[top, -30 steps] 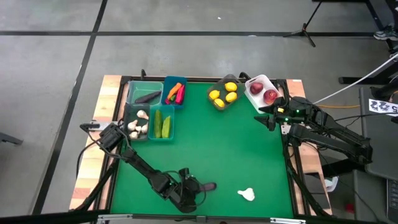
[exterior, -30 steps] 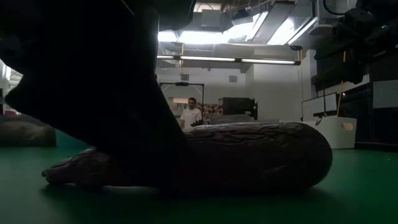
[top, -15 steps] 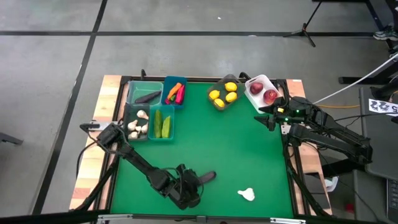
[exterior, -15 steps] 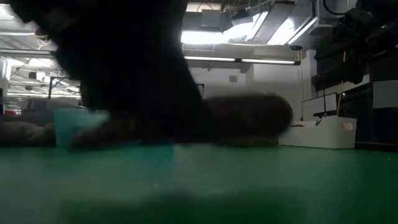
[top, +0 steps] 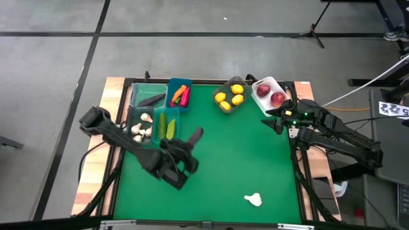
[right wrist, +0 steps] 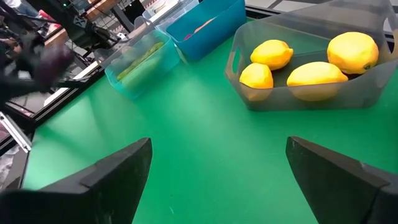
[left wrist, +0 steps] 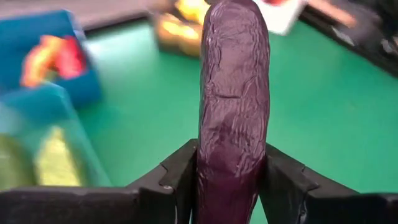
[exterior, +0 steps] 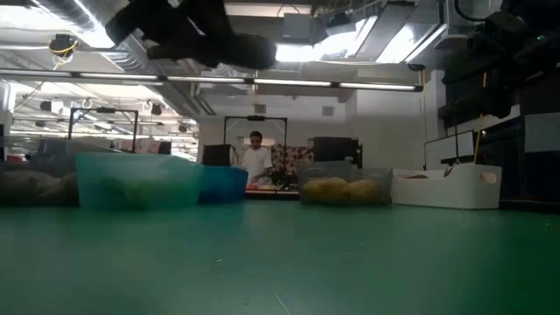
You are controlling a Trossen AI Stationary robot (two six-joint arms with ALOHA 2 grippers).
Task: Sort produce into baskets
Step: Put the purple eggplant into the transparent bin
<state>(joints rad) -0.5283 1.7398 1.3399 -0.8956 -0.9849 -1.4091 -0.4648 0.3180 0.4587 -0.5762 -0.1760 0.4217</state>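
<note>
My left gripper [top: 184, 150] hangs over the table's middle left, shut on a dark purple eggplant [top: 193, 136]. The wrist view shows the eggplant [left wrist: 234, 87] sticking out past the fingers. It shows high up in the low view too, eggplant [exterior: 249, 51]. At the far left stand a green basket [top: 137, 91] with another eggplant, a blue basket [top: 171, 86] with carrot and peppers, a teal basket [top: 176, 128] with cucumbers, and a basket of garlic [top: 142, 128]. A grey basket [top: 225, 107] holds lemons, a white basket [top: 263, 83] apples. One garlic bulb [top: 254, 200] lies on the mat. My right gripper [top: 276, 124] waits open at the right edge. My left gripper pinches the eggplant between its two fingers [left wrist: 180, 180], one on each side, near the eggplant's back end [left wrist: 227, 177]. The eggplant runs along the fingers and juts out well beyond them. It is lifted clear of the table.
The green mat's middle and right stretch [top: 249, 153] bear nothing but the garlic bulb. In the right wrist view the lemons' basket [right wrist: 249, 93] is close ahead. A person [exterior: 256, 162] stands in the room beyond the table.
My left gripper has risen from the mat near the table's front edge and swung toward the far left, toward the baskets, rolling its wrist as it went. The eggplant, lying on the mat a second ago, is now lifted clear and points toward the far right.
</note>
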